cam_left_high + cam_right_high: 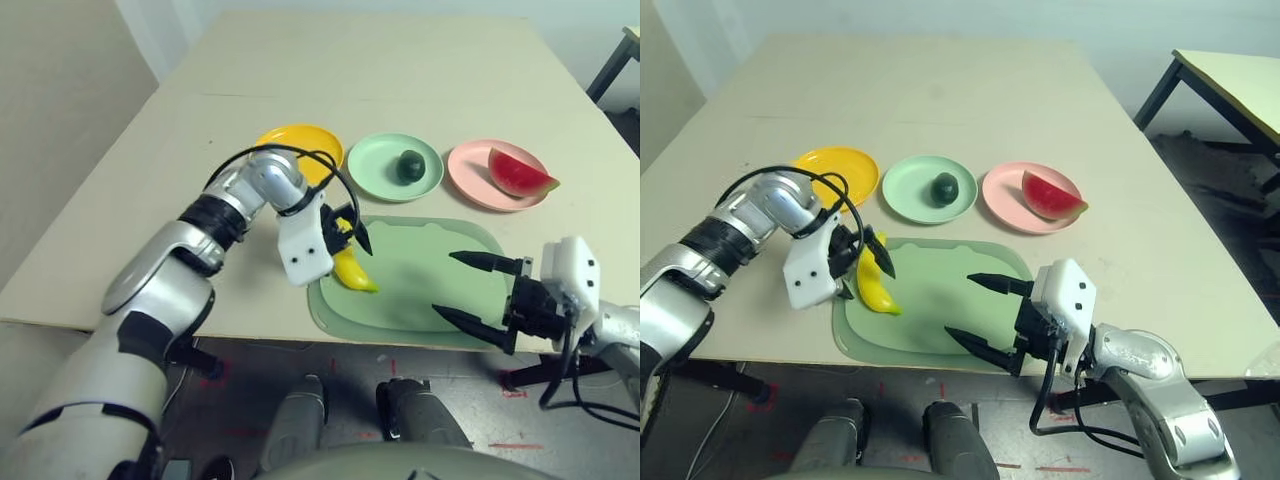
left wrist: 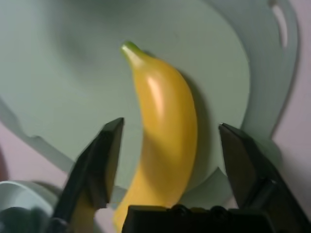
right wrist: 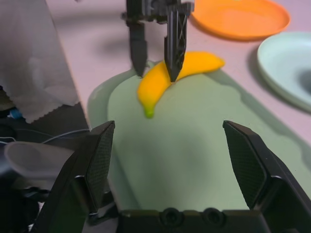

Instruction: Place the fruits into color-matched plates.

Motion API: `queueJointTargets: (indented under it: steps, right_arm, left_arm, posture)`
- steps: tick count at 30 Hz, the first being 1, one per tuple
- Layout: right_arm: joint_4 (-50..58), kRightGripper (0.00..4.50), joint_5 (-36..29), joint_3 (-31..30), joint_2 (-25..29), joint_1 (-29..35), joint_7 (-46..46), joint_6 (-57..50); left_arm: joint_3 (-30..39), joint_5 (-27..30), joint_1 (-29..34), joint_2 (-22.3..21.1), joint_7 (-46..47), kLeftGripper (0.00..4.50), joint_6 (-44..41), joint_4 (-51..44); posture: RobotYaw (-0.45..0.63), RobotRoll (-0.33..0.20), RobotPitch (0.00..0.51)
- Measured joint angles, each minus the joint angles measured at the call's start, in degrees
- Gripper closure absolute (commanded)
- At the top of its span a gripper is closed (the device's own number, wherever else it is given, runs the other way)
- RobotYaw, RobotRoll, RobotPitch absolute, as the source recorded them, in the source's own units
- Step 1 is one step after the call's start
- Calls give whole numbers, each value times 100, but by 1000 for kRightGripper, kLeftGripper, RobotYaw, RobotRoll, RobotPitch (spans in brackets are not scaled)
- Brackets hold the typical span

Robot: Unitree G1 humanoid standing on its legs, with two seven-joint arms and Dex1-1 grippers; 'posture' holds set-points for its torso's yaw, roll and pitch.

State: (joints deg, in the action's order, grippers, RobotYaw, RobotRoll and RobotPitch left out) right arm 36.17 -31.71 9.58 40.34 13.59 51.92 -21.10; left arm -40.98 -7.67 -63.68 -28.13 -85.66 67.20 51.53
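One fruit left unsorted: the banana, lying on the green mat at its left end, long axis running toward and away from me, green tip toward me. My left gripper points down over it, fingers straddling the banana crosswise, partly open with gaps either side; nothing gripped yet. My right gripper sits wide open and empty at the mat's right end, well apart. The yellow plate lies just beyond the left gripper.
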Motion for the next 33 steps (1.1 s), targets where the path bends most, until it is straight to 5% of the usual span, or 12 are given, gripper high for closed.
queueJointTargets:
  steps: [5, 15, 22, 28, 33]
  right_arm:
    - [127, 0, -175, 362, -86, 171, -312, -37]
    - [172, 0, -259, 741, -314, 689, -343, 349]
    - [-53, 0, -253, 970, -200, 892, 87, 769]
    - [-87, 0, -179, 823, -271, 594, -100, 803]
    - [-77, 0, -182, 661, -359, 452, -368, 656]
  left_arm:
    - [2, -509, -156, 89, 471, 2852, 261, 498]
    - [109, -569, -415, 82, 626, 2852, 209, 916]
    - [807, -226, -809, -57, 486, 2852, -681, 1249]
    - [1422, -385, -1000, -349, 1455, 2852, -1959, 1736]
    - [1215, -1409, -1019, -763, 3082, 2852, -2436, 2072]
  posture:
    - [-192, 0, 108]
    - [-190, 0, 112]
    - [-191, 0, 115]
    - [-168, 0, 118]
    - [-160, 0, 123]
